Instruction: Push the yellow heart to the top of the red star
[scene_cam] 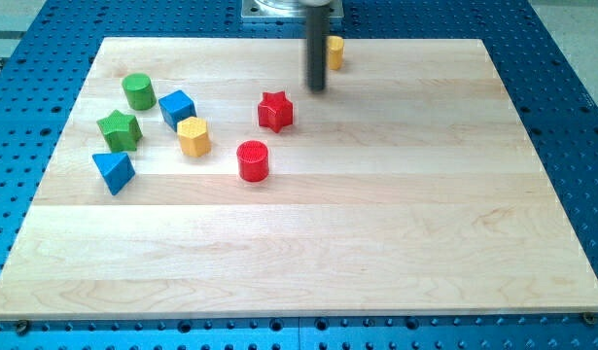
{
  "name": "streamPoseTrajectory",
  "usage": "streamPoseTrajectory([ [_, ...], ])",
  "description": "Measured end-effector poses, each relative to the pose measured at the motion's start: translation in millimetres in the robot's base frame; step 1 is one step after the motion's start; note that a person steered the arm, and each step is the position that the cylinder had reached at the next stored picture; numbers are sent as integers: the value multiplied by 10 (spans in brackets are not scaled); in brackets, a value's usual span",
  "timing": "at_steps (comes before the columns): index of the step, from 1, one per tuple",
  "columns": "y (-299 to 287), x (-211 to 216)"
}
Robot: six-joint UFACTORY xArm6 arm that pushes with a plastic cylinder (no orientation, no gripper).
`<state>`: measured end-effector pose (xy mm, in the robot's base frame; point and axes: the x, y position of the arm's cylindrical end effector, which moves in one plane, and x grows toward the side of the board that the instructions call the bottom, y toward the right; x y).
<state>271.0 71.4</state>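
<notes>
The yellow heart lies near the view's top edge of the wooden board, partly hidden behind my rod. The red star lies lower and to the left of it, in the upper middle of the board. My tip stands just below and left of the yellow heart, up and to the right of the red star, apart from both.
A red cylinder lies below the red star. At the view's left are a yellow hexagon, a blue cube, a green cylinder, a green star and a blue triangle. The board sits on a blue perforated table.
</notes>
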Motion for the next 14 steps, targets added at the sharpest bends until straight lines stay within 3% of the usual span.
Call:
streamPoseTrajectory([
  [1,873,-635],
  [2,572,-768],
  [3,-236,-35],
  [4,-118,-144],
  [5,-11,-585],
  [6,-801,-379],
  [7,-998,-31],
  [8,-790,-400],
  [9,-1495,-477],
  [10,-1978,-149],
  [13,-1081,-14],
  [14,-1134,-45],
])
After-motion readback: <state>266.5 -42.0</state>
